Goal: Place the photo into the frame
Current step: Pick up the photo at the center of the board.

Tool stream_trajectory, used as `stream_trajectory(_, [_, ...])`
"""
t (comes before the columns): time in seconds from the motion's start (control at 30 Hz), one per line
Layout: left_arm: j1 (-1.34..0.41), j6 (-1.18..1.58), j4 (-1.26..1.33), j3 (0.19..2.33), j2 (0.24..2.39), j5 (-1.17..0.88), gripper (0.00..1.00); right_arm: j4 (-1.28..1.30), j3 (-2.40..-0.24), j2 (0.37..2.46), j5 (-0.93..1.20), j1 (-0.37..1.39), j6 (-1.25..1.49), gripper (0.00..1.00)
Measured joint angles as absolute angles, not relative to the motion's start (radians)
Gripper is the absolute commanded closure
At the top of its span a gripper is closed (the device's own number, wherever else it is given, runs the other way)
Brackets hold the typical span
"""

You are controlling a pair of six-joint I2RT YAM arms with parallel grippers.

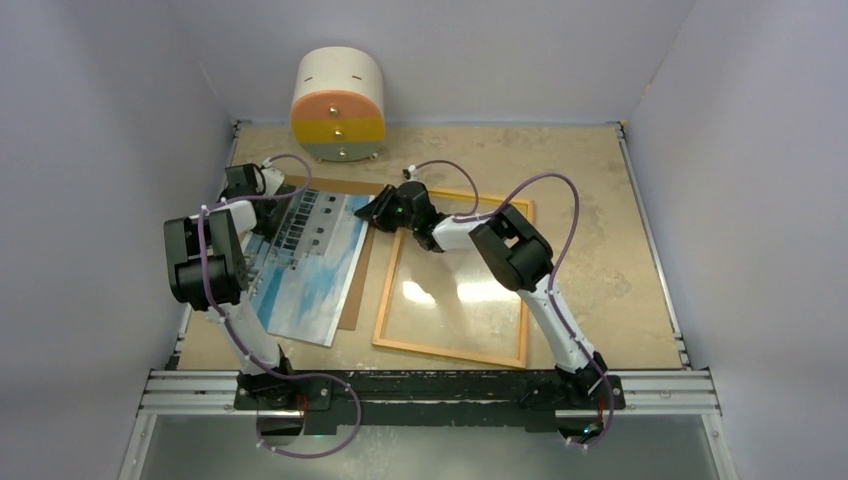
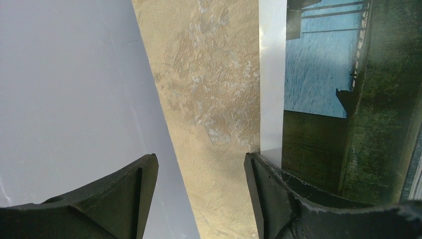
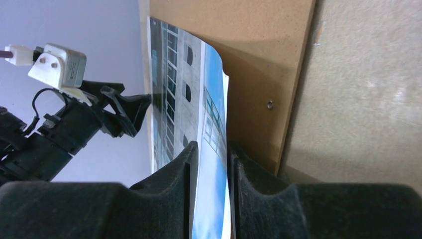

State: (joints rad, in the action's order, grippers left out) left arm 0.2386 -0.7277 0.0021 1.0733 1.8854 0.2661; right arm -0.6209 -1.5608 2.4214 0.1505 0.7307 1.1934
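Observation:
The photo (image 1: 305, 270) lies face up on the brown backing board (image 1: 352, 297) at the left. The frame (image 1: 388, 290) lies beside it on the right, wood-coloured side up. My right gripper (image 1: 368, 213) is at the photo's far right corner. In the right wrist view its jaws (image 3: 211, 149) stand narrowly apart, one on each side of the photo's edge (image 3: 215, 99), which curls up off the board (image 3: 249, 50). My left gripper (image 1: 265, 205) is open and empty at the photo's far left corner. In its wrist view (image 2: 201, 164) its right finger is beside the photo's white border (image 2: 272, 74).
A round drawer unit (image 1: 338, 105) with cream, orange, yellow and green bands stands at the back. Grey walls close in the left, back and right. A metal rail (image 1: 430, 385) runs along the near edge.

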Motion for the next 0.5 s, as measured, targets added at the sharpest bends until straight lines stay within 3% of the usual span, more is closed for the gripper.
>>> stream_trajectory(0.23, [0.237,-0.728,0.010,1.073,1.889,0.266,0.30,-0.648,-1.624,2.469,0.204,0.731,1.193,0.87])
stream_trajectory(0.37, [0.241,-0.730,0.004,1.080,1.889,0.267,0.24,-0.651,-1.637,2.463,0.209,0.731,1.151,0.82])
stream_trajectory(0.5, [0.274,-0.718,-0.056,1.127,1.891,0.230,0.21,-0.620,-1.588,2.381,0.196,0.735,1.031,0.96])
